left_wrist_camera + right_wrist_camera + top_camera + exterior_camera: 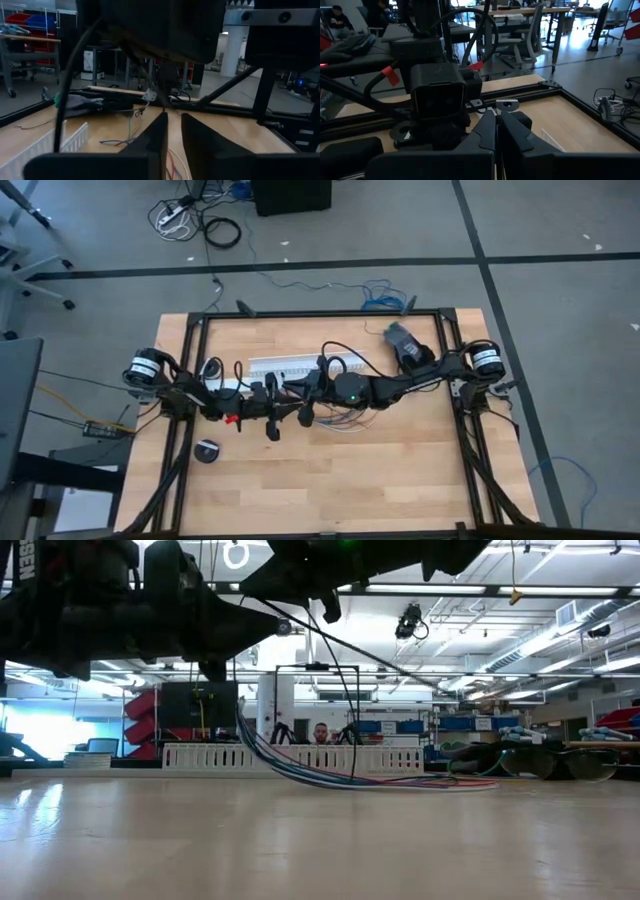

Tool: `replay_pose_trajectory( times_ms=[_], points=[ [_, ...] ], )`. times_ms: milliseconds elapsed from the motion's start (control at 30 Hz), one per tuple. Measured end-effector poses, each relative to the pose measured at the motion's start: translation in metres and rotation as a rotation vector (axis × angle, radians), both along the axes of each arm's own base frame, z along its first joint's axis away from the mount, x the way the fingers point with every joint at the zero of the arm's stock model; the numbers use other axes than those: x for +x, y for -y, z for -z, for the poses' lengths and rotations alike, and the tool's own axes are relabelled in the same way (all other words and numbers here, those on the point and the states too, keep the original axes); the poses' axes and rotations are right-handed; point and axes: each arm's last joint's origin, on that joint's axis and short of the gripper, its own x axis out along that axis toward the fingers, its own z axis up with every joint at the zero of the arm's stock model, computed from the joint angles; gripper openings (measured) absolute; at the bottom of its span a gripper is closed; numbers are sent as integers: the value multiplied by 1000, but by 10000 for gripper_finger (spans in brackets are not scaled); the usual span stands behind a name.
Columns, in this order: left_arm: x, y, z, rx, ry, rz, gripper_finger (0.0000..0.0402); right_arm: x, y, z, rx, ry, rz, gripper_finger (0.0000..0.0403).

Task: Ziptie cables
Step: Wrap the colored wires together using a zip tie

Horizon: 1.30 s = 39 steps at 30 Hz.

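The cables (330, 776) are seen lying on the table below and slightly beyond the narrowly parted left gripper (172, 131), facing the clenched right gripper (497, 131).

We count two robot arms, one white slotted channel (285, 366), one cable bundle (330, 776), one round black disc (207, 451).

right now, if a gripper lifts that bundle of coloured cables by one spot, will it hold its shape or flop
Probably flop: the cables hang from above in a slack curve and trail flat along the table. They look thin, so likely light. The strands fan apart where they rest, so some may slip free unless gripped together.
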Motion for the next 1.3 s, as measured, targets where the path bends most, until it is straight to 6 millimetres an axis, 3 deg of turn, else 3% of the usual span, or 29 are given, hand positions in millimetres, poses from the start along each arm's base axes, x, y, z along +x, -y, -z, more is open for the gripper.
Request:
replay_pose_trajectory(
  times_ms=[333, 767, 933, 1300],
  points=[
    [2, -2, -2, -12, 9, -73, 162, 0, 0, 0, -2, 4, 0, 0],
    [14, 0, -13, -24, 63, -48, 174, 0, -2, -1, 5, 9, -13, 0],
    [14, 0, -12, -20, 53, -48, 152, 0, -2, -1, 6, 10, -15, 0],
    [14, -1, -13, 12, 51, -56, 33, 0, -3, 0, 22, 6, -31, 0]
  ],
)
